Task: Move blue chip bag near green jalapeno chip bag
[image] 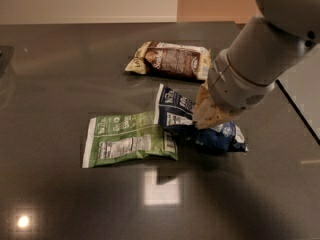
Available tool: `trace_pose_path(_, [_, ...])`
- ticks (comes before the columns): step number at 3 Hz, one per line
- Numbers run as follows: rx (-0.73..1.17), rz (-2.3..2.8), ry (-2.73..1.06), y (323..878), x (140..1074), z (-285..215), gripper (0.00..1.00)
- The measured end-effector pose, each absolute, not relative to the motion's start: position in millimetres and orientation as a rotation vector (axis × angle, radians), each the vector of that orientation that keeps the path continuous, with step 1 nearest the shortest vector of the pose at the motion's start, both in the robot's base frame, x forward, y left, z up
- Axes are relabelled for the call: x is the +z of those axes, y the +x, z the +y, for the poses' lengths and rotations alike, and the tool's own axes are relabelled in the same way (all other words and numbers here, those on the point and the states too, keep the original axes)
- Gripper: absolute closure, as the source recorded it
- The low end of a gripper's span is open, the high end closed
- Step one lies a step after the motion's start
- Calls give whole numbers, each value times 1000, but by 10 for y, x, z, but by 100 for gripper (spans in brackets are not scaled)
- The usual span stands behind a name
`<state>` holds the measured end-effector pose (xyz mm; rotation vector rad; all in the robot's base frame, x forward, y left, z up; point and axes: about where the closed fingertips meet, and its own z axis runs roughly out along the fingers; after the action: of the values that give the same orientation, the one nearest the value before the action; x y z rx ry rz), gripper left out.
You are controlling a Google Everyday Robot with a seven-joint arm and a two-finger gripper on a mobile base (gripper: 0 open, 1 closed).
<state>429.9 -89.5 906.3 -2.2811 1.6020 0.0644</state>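
Note:
The blue chip bag [174, 109] is held above the dark table [60, 74], its left end tilted up and touching or overlapping the right edge of the green jalapeno chip bag [129, 140]. The green bag lies flat with its nutrition label up. My gripper [206, 115] comes down from the upper right onto the middle of the blue bag and is starting to open. The arm hides the bag's middle, and its right end [225, 136] shows below the wrist.
A brown-and-cream bag [170, 60] lies farther back, behind the blue bag. The table's right edge [299, 115] runs diagonally just right of the arm. A bright light reflection [161, 186] shows on the table in front of the green bag.

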Motion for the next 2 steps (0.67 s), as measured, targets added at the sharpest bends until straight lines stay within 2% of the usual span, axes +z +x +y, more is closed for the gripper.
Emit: trace_pose_path(2, [51,1597,-2280,4280,9104,-886,38])
